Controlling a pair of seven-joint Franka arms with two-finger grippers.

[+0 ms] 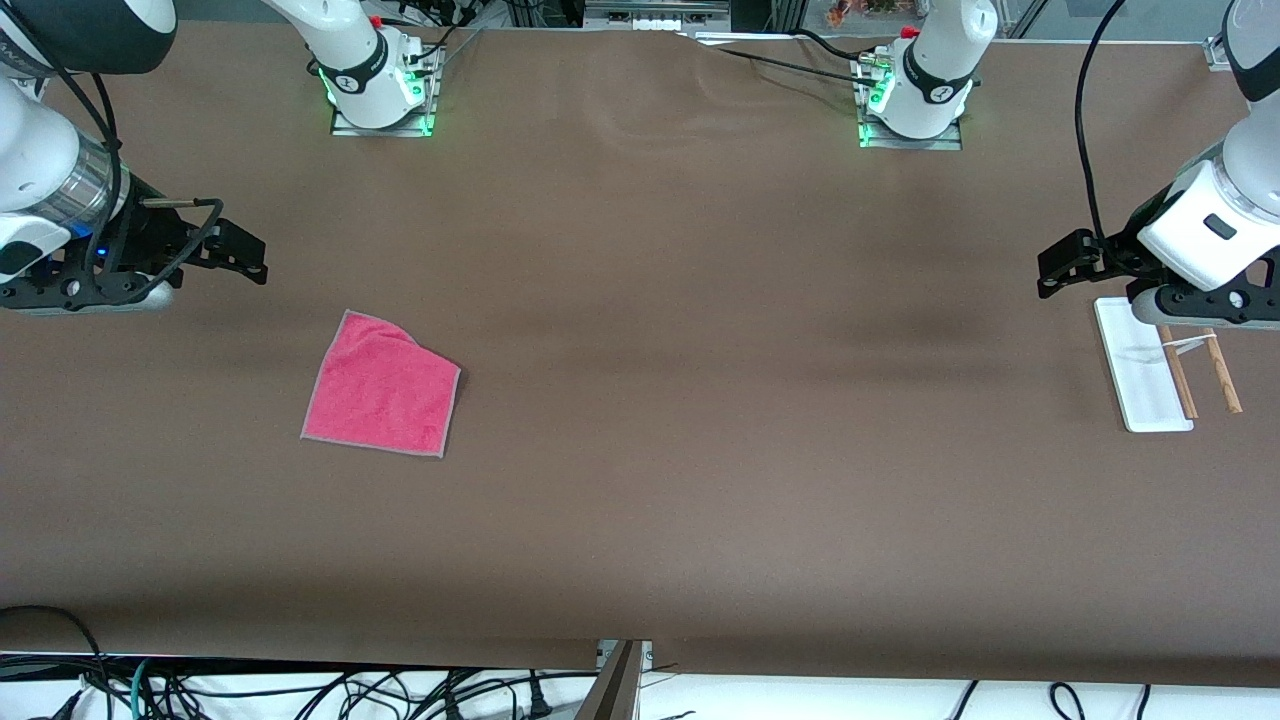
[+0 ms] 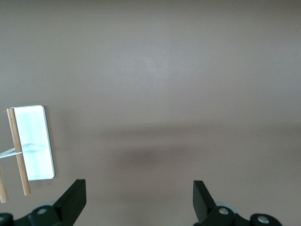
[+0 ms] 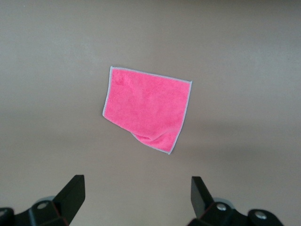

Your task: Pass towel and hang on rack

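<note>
So there's one towel [image 1: 382, 385], pink-red with grey edging, lying mostly flat on the brown tabletop [image 1: 700, 400] toward the right arm's end, one corner a bit rumpled. Nothing sits on it or around it. The right end effector [image 1: 245, 255] hangs in the air at about 10 o'clock from the towel in the front view, fingers spread wide, holding nothing.

One rack [image 1: 1165, 370], way off at the left arm's end: white base, two wooden rods. The left end effector [image 1: 1060, 265] hovers up at the rack's 10 o'clock, also spread wide with nothing in it.
</note>
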